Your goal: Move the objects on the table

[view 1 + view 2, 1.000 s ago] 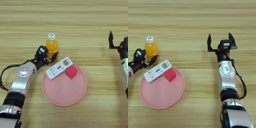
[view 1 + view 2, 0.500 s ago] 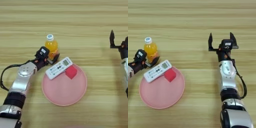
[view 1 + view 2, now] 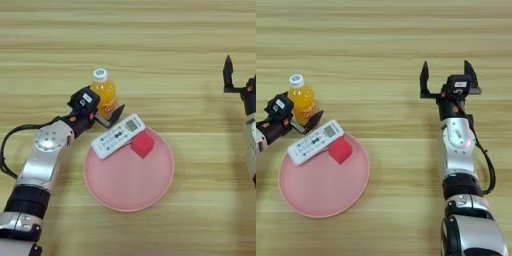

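Left of centre on the counter [image 3: 165,60], the left gripper [image 3: 106,111] sat spread around the bottle [image 3: 103,94] base, no longer clamped. Bottle stood upright just behind the plate [image 3: 129,192]; looked light, smooth, tippy, best taken low on the body. Remote [image 3: 118,136] lay across the plate rim touching the cube [image 3: 142,144]: rigid, light, grab across its narrow width. Right gripper [image 3: 449,84] rested well apart, fingers wide.
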Action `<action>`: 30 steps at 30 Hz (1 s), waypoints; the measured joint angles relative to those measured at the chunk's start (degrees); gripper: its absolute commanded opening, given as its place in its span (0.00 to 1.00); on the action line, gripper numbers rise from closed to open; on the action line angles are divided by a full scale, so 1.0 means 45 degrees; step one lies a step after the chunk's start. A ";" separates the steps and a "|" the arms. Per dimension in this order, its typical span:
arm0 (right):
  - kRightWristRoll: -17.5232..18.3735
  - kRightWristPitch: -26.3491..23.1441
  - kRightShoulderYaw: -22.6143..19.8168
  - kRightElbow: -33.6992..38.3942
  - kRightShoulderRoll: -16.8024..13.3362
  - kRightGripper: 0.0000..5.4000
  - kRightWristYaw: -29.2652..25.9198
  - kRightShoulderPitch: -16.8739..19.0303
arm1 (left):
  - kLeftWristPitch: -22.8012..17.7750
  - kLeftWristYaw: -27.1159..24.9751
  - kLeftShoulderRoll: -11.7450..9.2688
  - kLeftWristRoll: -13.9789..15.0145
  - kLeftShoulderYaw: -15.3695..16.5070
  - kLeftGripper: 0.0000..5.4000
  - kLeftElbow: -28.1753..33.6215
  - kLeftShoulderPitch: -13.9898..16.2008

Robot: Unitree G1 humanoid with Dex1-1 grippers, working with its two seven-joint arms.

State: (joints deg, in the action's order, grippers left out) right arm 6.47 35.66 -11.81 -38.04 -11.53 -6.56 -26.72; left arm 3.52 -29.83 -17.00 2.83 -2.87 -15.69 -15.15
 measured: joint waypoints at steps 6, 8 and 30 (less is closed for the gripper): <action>0.0000 -0.0007 -0.0010 0.0050 -0.0001 1.00 -0.0025 0.0001 | -0.0015 0.0172 0.0071 0.0262 0.0112 1.00 0.1137 0.0219; 0.0005 -0.0009 -0.0013 0.0102 -0.0002 1.00 -0.0030 0.0002 | 0.0004 0.0348 0.0129 0.0372 0.0135 1.00 0.1712 0.0338; 0.0129 -0.0008 -0.0025 0.0132 -0.0153 1.00 -0.0068 0.0002 | 0.0361 0.0778 0.0562 0.1172 -0.0238 1.00 0.6915 0.1314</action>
State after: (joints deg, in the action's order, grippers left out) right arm 7.05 35.62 -11.93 -37.45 -12.22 -6.86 -26.72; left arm 5.14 -26.33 -14.48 8.10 -3.94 15.43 -9.24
